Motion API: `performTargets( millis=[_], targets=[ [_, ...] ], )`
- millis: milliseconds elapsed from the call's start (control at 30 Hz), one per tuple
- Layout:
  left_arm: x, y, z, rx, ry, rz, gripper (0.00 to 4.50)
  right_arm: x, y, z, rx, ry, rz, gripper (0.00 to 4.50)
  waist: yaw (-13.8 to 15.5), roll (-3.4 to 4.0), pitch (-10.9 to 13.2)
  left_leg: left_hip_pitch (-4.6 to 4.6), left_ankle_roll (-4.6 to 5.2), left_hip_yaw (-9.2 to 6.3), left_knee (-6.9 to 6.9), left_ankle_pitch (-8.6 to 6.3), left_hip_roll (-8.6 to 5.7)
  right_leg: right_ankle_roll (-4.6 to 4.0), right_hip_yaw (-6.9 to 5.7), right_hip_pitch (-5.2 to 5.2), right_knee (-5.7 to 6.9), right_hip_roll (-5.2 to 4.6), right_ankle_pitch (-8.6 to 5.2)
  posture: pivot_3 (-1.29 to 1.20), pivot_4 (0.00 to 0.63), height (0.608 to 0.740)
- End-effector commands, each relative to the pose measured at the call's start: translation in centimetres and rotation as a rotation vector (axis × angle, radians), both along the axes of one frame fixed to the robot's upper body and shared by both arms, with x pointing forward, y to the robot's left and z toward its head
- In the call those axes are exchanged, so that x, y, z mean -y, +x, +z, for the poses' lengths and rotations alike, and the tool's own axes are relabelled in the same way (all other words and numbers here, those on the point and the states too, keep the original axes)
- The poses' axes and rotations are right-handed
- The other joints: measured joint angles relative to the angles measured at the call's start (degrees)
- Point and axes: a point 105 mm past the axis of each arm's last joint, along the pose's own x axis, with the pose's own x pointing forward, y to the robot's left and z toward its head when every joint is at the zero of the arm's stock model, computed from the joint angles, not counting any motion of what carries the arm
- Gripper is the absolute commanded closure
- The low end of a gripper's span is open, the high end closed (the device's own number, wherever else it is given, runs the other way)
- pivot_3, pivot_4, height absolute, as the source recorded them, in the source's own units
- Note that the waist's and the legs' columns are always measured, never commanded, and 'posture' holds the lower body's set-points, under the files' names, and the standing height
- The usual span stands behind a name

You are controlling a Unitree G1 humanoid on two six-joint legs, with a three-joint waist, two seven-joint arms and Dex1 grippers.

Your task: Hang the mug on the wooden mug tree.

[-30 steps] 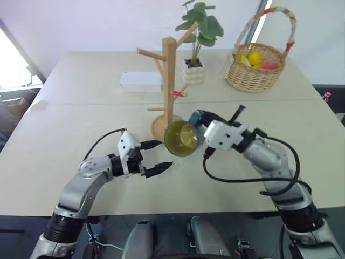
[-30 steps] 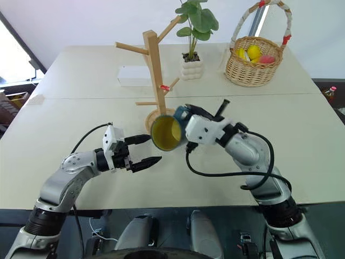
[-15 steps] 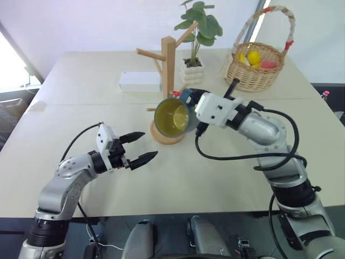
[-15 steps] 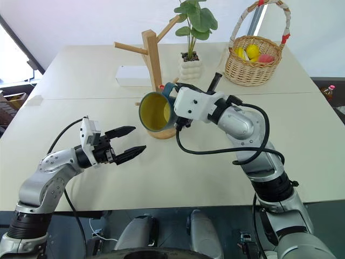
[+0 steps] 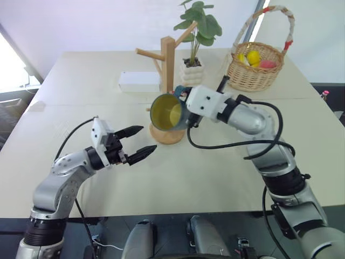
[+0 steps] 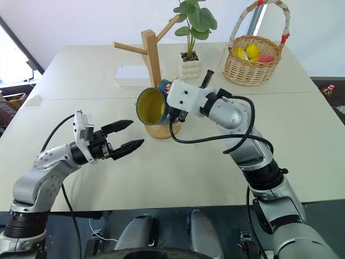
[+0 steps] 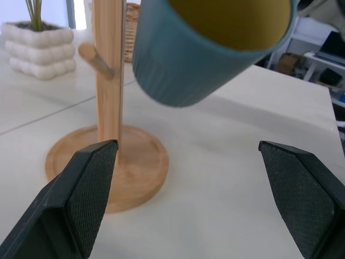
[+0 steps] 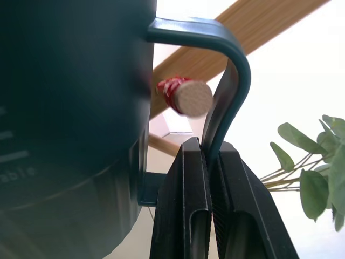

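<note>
The mug [image 5: 168, 112] is up off the table, tipped on its side with its yellow-green mouth facing away from the right gripper [image 8: 211, 162], which is pinched tight on the mug's squarish handle [image 8: 226, 81], fingers closed on the loop's upright bar. And look at the wrist view: just past those fingers a red-tagged peg tip [image 8: 188, 98] sits inside the handle's opening, so the loop looks lined up to slide on. The wooden mug tree [image 5: 168, 65] stands right behind the mug, its round base [image 5: 167, 135] below it on the table [image 5: 81, 86]. That mug is rigid glazed ceramic, probably fairly weighty, slick and breakable, so the handle looks the sound place to hold it; hung from that thin bar, the body could swing or twist if the pinch loosens. Over on the other side, the left gripper [image 5: 136, 142] hangs with its fingers spread wide, holding nothing, the mug ahead of it and apart.
</note>
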Motion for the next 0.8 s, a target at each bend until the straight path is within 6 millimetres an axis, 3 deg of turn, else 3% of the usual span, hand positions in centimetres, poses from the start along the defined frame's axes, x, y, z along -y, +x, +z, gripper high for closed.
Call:
performTargets(
  millis=[33, 67, 167, 300, 433, 567, 633, 700, 800],
  targets=[
    [-0.1, -0.2, 1.5, 0.053, -0.007, -0.001, 0.00, -0.5, -0.2, 1.3, 0.047, 0.008, 0.014, 4.44, 0.01, 0.00, 0.00, 0.00, 0.00, 0.00, 0.00, 0.00, 0.00, 0.00, 0.00, 0.00, 0.00, 0.00, 0.00, 0.00, 0.150, 0.740],
    [-0.1, -0.2, 1.5, 0.054, -0.006, -0.001, 0.00, -0.5, -0.2, 1.3, 0.046, 0.008, 0.013, 4.44, 0.00, 0.00, 0.00, -0.01, 0.00, 0.00, 0.00, 0.00, 0.00, 0.00, 0.00, -0.01, 0.00, 0.00, 0.00, 0.00, 0.150, 0.740],
    [-0.1, -0.1, 1.5, 0.054, -0.004, 0.000, 0.00, -0.3, -0.1, 1.7, 0.064, 0.012, 0.005, 3.56, 0.01, 0.00, 0.00, -0.01, 0.00, 0.01, -0.01, 0.00, 0.00, 0.00, 0.00, -0.01, 0.00, 0.00, 0.00, 0.00, 0.150, 0.740],
    [0.0, -0.1, 1.4, 0.051, -0.002, 0.003, 0.00, 0.7, -0.5, 2.3, 0.106, -0.013, 0.005, 1.50, 0.06, 0.00, 0.00, 0.00, 0.00, 0.01, -0.01, 0.00, 0.00, 0.00, 0.00, -0.01, 0.00, 0.00, 0.00, 0.00, 0.150, 0.740],
    [-0.2, 0.3, 0.7, 0.034, 0.016, 0.025, 0.00, 3.5, -1.4, 2.7, 0.104, 0.031, 0.007, 1.50, 0.25, -0.02, 0.01, -0.02, 0.00, 0.00, -0.01, 0.00, -0.01, 0.00, -0.01, 0.01, -0.03, -0.02, 0.00, 0.00, 0.150, 0.740],
    [-0.9, 1.0, 0.0, 0.005, 0.001, 0.086, 0.00, 7.0, -2.7, 2.0, -0.033, 0.268, 0.020, 1.50, 0.18, -0.03, 0.02, -0.03, 0.00, 0.01, -0.04, 0.00, -0.01, 0.01, 0.00, 0.05, -0.10, -0.02, 0.00, 0.00, 0.150, 0.740],
    [-1.4, 1.5, -0.7, -0.015, 0.006, 0.137, 0.00, 9.1, -2.6, -0.1, -0.169, 0.460, -0.022, 1.50, 0.15, -0.05, 0.01, 0.00, 0.01, 0.00, -0.06, -0.01, -0.01, 0.01, 0.00, 0.07, -0.09, -0.02, 0.00, 0.00, 0.150, 0.740],
    [-2.1, 2.1, -1.5, -0.017, 0.013, 0.223, 0.00, 11.0, -2.4, -3.6, -0.285, 0.668, -0.094, 1.50, 0.08, -0.08, -0.01, 0.06, 0.01, -0.02, -0.07, -0.01, 0.01, 0.01, 0.00, 0.11, -0.06, 0.00, 0.00, 0.00, 0.150, 0.740],
    [-3.5, 3.0, -2.4, -0.017, 0.005, 0.355, 0.00, 13.0, -1.9, -7.1, -0.331, 0.826, -0.215, 1.50, -0.12, -0.01, 0.03, 0.10, 0.01, 0.03, -0.10, -0.01, 0.02, 0.01, 0.04, 0.09, 0.00, 0.00, 0.00, 0.00, 0.150, 0.740]
  ],
)
